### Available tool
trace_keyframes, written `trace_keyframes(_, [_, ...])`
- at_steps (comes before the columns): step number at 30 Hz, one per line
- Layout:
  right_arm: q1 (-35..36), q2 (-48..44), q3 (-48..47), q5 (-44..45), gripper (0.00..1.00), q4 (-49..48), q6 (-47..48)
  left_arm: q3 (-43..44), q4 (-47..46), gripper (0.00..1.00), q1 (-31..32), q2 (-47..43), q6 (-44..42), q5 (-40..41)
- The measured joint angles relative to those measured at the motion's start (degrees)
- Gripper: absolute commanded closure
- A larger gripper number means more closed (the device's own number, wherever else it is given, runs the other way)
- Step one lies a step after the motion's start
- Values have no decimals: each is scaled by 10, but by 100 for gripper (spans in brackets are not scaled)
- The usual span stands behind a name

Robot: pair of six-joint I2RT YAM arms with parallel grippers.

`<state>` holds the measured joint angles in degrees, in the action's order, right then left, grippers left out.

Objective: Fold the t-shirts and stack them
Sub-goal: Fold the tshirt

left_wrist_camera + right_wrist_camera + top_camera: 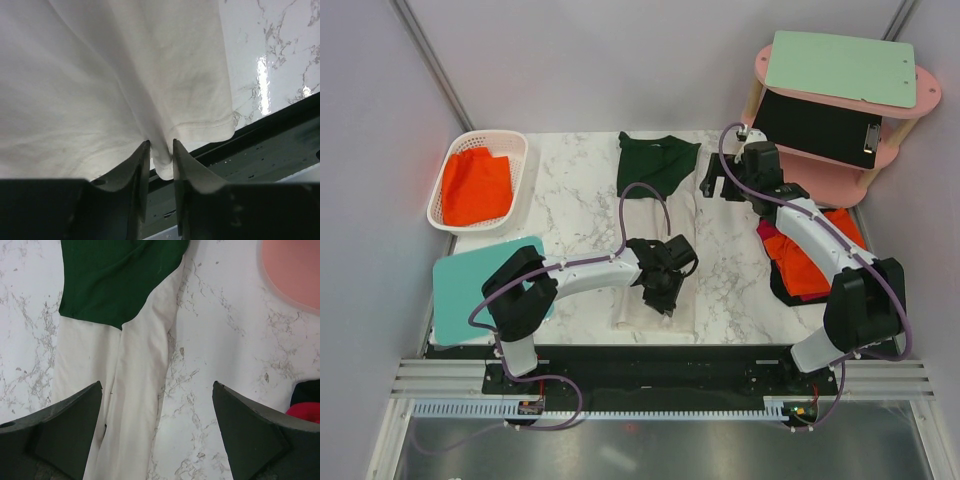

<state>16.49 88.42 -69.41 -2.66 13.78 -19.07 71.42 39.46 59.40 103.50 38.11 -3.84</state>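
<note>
Left hand (161, 152) is pinched tight on the near hem of the cream t-shirt (125, 75), probably to lift it for a fold. Right hand (157, 386) is wide open and empty, above the far end where the green t-shirt (115, 280) overlaps it on the marble surface (225, 340).

My left arm (585, 272) rose from its base, bent sharply at the elbow and stretched right across the middle of the table, wrist tipped downward. My left gripper (662, 292) pointed down toward the near edge. Its fingers (135, 170) were drawn nearly together, pinching a fold of the cream-white t-shirt (100, 75) between their tips.

My right arm (820, 240) folded back at its elbow near the base, then reached far forward and slightly left. My right gripper (722, 184) hung above the table with its fingers (65, 430) spread wide apart and nothing between them.
</note>
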Motion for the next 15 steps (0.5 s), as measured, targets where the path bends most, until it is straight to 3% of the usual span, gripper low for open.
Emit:
trace_keyframes(1, [-2,-1,1,-1,2,0,0,0,3,90,0,0,0,3])
trace_keyframes(2, [-4,-2,2,-2,2,0,-1,0,5,97,0,0,1,5])
trace_keyframes(15, [-14,-5,27,-31,2,0,-3,-2,29,98,2,-28,6,38])
